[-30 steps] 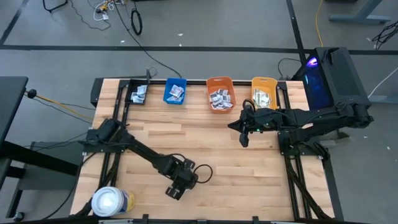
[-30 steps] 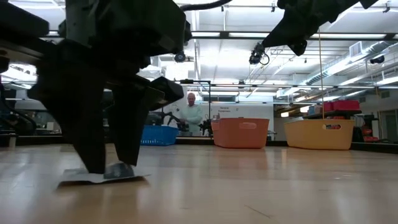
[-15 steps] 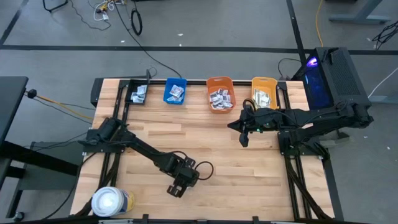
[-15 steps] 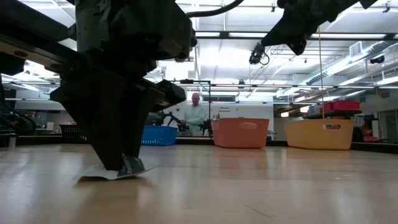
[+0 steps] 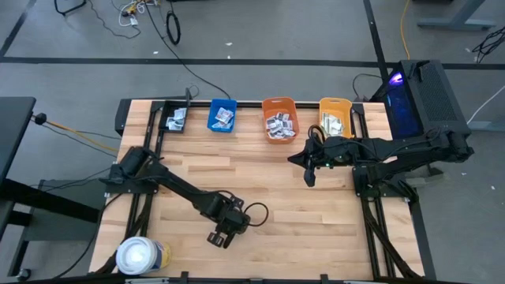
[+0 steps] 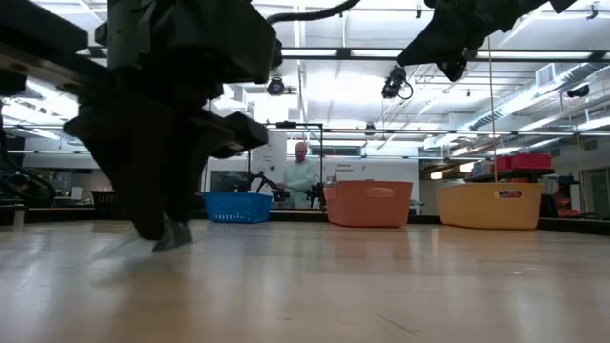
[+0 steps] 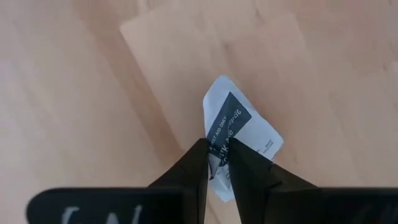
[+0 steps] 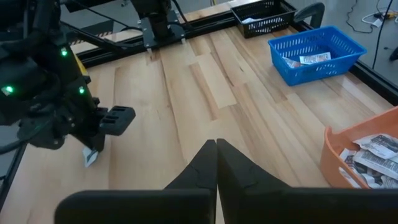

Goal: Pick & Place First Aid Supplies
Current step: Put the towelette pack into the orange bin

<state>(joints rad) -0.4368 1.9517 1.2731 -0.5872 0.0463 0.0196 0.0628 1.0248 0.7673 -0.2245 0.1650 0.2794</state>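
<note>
White, crumpled and flat, the packet (image 7: 239, 138) bears a dark label panel with pale lettering and fine print along one edge; the left gripper (image 7: 217, 155) pinches it at its lower edge between its two dark fingers (image 7: 193, 165), over bare wooden table (image 5: 316, 229) in the near half, left of centre; in the low view the packet (image 6: 172, 234) hangs clear of the boards beneath the left gripper (image 6: 157, 229). Right gripper (image 5: 308, 177), fingertips pressed together and carrying nothing, hovers high near the far right, just before the orange bin (image 5: 279, 118) and yellow bin (image 5: 334, 116). Far edge: black basket (image 5: 175, 120), blue bin (image 5: 222, 116), orange and yellow bins in a row, each holding packets; near left corner: large white-lidded tub (image 5: 140, 256); the broad middle and near right of the boards lie open.
</note>
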